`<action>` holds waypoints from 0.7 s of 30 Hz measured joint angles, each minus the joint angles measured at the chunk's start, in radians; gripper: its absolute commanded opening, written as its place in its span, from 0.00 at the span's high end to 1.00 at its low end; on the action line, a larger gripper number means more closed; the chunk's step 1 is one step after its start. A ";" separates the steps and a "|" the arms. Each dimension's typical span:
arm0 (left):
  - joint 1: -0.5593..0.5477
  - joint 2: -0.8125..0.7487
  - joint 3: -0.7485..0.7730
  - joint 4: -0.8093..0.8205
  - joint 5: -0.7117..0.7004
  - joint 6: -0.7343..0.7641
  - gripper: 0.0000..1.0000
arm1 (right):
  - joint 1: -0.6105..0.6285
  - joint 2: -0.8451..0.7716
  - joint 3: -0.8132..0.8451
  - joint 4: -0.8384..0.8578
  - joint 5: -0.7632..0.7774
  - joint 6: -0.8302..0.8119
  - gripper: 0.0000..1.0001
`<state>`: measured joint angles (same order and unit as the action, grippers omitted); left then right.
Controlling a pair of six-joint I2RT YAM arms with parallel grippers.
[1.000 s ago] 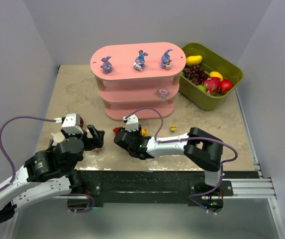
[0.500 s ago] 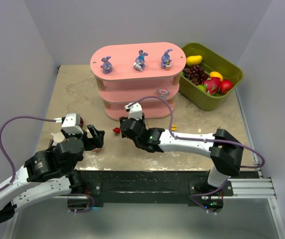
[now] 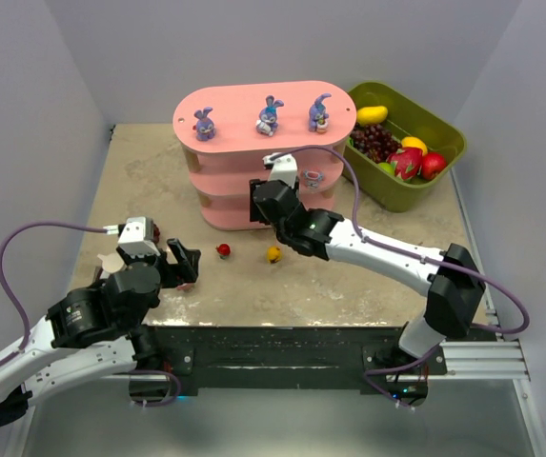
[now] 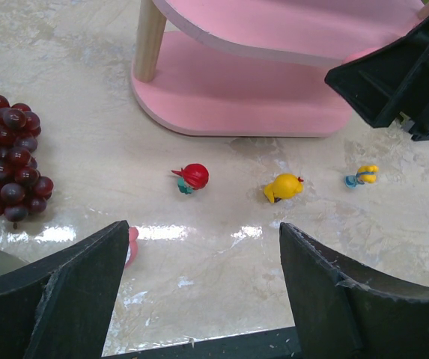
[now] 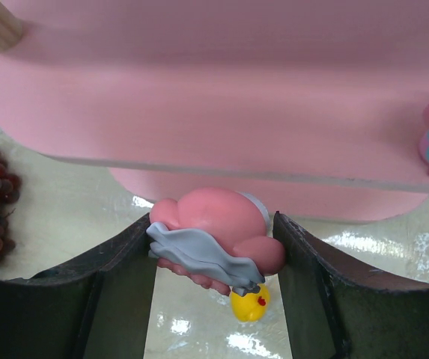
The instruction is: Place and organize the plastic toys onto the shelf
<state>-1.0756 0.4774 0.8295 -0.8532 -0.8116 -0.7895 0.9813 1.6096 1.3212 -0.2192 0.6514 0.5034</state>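
The pink shelf (image 3: pixel 253 100) stands at the back centre. Three purple-blue bunnies (image 3: pixel 270 116) are on its top board and one pink-and-white toy (image 3: pixel 313 176) on its middle board. My right gripper (image 3: pixel 265 190) hovers in front of the shelf's middle board (image 5: pixel 236 112), shut on a pink-and-white toy (image 5: pixel 214 224). On the table in front lie a red toy (image 4: pixel 194 176), a yellow toy (image 4: pixel 283 187) and a small yellow-and-blue toy (image 4: pixel 361 176). My left gripper (image 4: pixel 203 247) hovers above the table at the near left, open and empty. A pink toy (image 4: pixel 131 243) peeks out beside its left finger.
An olive-green bin (image 3: pixel 444 129) with fake fruit sits to the right of the shelf. A dark red grape bunch (image 4: pixel 8 164) lies on the table left of the shelf. The right arm (image 3: pixel 387 252) stretches across the table's right half.
My right gripper has risen from the table with the pink-and-white toy and moved back to the shelf's middle board, uncovering the red and yellow toys. The left arm has not moved.
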 measured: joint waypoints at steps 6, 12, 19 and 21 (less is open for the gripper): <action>0.000 0.000 0.000 0.000 0.000 0.000 0.14 | -0.009 -0.003 0.036 -0.005 -0.008 -0.024 0.54; 0.000 0.000 0.000 0.000 0.000 0.000 0.14 | -0.024 -0.001 0.047 -0.005 -0.011 -0.038 0.54; 0.000 0.000 0.000 0.000 0.000 0.000 0.14 | -0.047 0.019 0.067 0.013 -0.015 -0.058 0.53; 0.000 0.000 0.000 0.000 0.000 0.000 0.14 | -0.055 0.034 0.076 0.020 -0.016 -0.061 0.53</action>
<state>-1.0756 0.4778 0.8295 -0.8532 -0.8120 -0.7895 0.9268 1.6440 1.3968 -0.1989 0.6350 0.4423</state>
